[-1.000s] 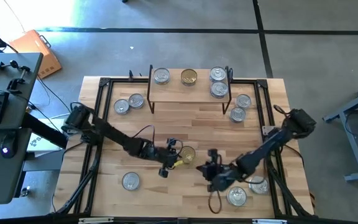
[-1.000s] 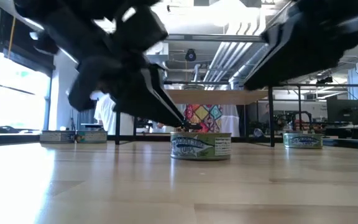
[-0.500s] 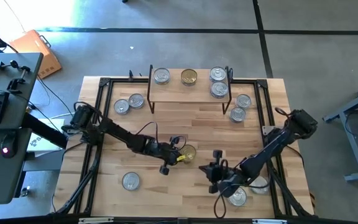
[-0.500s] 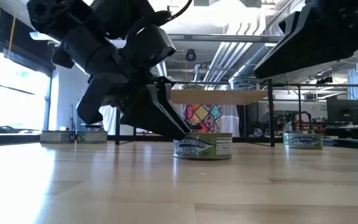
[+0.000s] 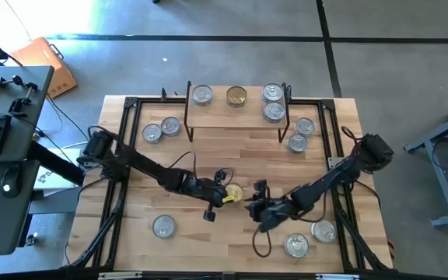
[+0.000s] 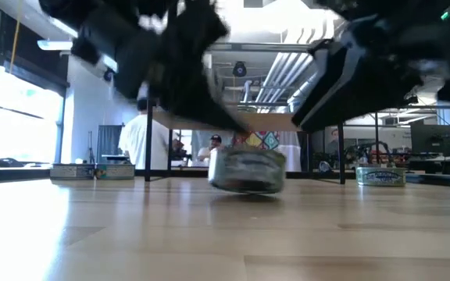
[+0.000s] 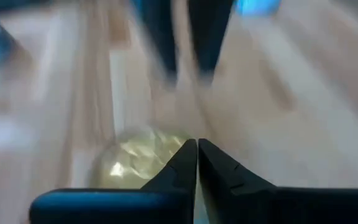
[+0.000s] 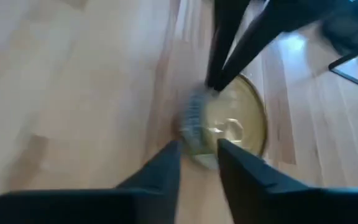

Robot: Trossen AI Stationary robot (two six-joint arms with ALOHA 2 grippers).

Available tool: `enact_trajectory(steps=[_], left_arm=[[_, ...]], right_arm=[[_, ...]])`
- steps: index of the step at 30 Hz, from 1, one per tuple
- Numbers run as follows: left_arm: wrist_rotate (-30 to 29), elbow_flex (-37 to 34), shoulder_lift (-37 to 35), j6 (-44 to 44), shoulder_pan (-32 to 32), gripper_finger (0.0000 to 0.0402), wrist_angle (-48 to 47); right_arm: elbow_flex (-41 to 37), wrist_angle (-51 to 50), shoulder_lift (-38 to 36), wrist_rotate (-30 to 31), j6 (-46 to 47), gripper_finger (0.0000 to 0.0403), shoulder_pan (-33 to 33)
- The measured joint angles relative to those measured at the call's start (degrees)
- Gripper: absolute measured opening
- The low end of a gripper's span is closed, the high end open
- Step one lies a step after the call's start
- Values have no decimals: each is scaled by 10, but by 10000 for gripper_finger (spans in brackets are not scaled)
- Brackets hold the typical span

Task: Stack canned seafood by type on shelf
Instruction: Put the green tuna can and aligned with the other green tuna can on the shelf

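Two robot arms meet over a gold-lidded tin (image 5: 234, 193) near the middle of the table (image 5: 232, 159). The left gripper (image 5: 222, 196) has its fingers pressed together, tips touching — the left wrist view shows them shut, with the tin's gold lid (image 7: 138, 163) just beside and beyond the tips, not between them. The right gripper (image 5: 253, 204) comes in from the other side with its fingers (image 8: 166, 165) parted by a narrow gap, the tin (image 8: 225, 127) lying just ahead of that gap; whether they touch it cannot be told. In the low view the tin (image 6: 247, 170) appears tilted and blurred beneath both dark arms.

Farther out beyond the two grippers stands the shelf (image 5: 236, 109), its wooden top carrying three silver-lidded tins and one gold one (image 5: 236, 96). More silver tins lie on the table to either side of the shelf and back near each arm's base — one (image 5: 162, 226) by the left, two (image 5: 296, 246) by the right.
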Motion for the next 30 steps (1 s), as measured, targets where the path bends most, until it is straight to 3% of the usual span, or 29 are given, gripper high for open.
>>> enact_trajectory(steps=[5, 9, 11, 15, 22, 27, 30], left_arm=[[-2, 3, -20, -42, 1, 2, -12], [1, 5, -26, -50, 1, 1, -6], [21, 3, -21, -40, 0, 3, -15], [42, 4, -6, 64, -19, 18, -29], [-64, 4, 52, 166, -33, 72, -29], [-54, 6, 67, 154, -25, 76, -20], [-48, 6, 67, 151, -21, 48, -20]], right_arm=[[0, 22, 21, -13, -71, 216, -26], [0, 41, 49, -31, -126, 260, -28], [0, 37, 55, -28, -110, 264, -26], [0, 12, 46, 27, 6, 261, -11], [1, -57, 24, 82, 127, 258, 31], [1, -56, 24, 88, 124, 258, 41], [1, -37, 25, 84, 92, 258, 36]])
